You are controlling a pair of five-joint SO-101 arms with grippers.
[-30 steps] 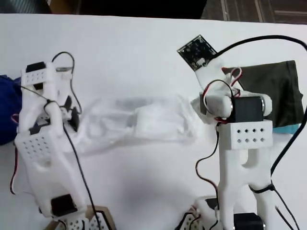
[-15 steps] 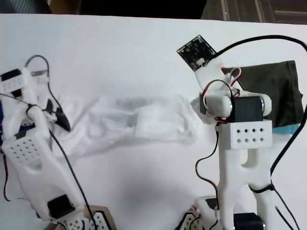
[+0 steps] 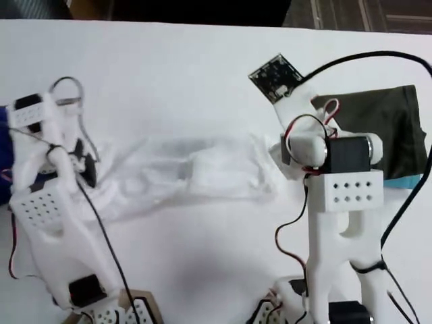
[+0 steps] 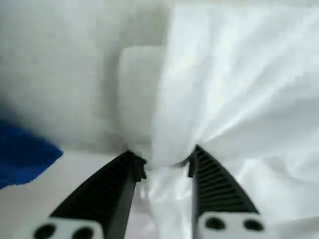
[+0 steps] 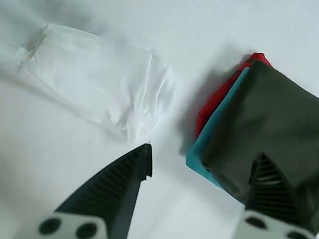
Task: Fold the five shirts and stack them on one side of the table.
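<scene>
Left claw (image 4: 164, 167) was clenched on a bunched edge of the white shirt (image 4: 224, 89); the hold looked thin, so cloth could slip free. Right claw (image 5: 203, 154) stood released beside the folded stack (image 5: 269, 114).

White table (image 3: 202, 74) under bright even light, dark strip (image 3: 189, 10) past its far edge, grey floor (image 3: 378, 13) beyond.

A robotics lab bench (white table (image 3: 189, 61), printed arms (image 3: 341, 223), loose wires (image 3: 277, 236)).
</scene>
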